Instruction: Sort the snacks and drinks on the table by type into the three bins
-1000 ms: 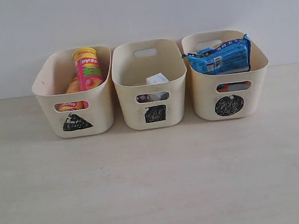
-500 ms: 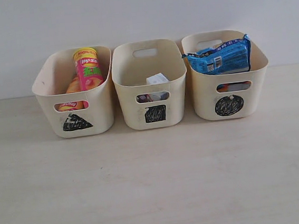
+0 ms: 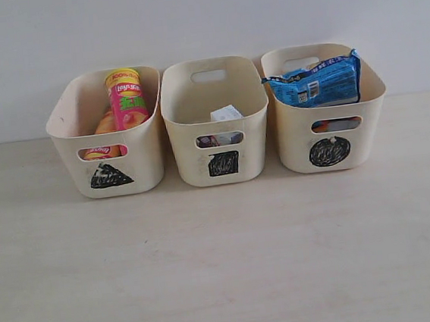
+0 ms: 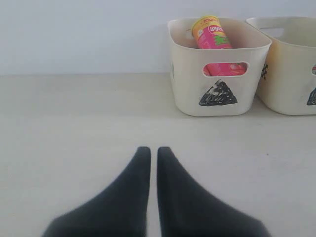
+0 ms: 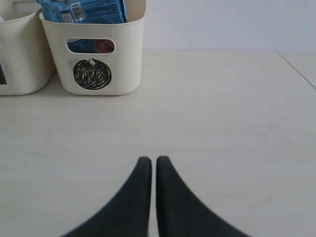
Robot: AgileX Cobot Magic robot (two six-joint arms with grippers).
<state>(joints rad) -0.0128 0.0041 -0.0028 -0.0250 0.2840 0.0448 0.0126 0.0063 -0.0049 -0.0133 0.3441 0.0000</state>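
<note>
Three cream bins stand in a row at the back of the table (image 3: 224, 259). The triangle bin (image 3: 107, 152) holds the tall pink chip can (image 3: 127, 99) and the yellow-red can (image 3: 103, 126). Inside the square bin (image 3: 217, 142) a white and blue carton (image 3: 226, 114) shows, with a dark carton (image 3: 207, 141) visible through the handle cutout. The circle bin (image 3: 334, 130) holds the blue bag (image 3: 320, 81), and an orange bag (image 3: 321, 126) peeks through its cutout. My left gripper (image 4: 153, 149) and right gripper (image 5: 152, 159) are shut and empty, well above bare table, outside the exterior view.
A pale wall rises right behind the bins. A seam or table edge (image 5: 296, 69) runs at the far right in the right wrist view.
</note>
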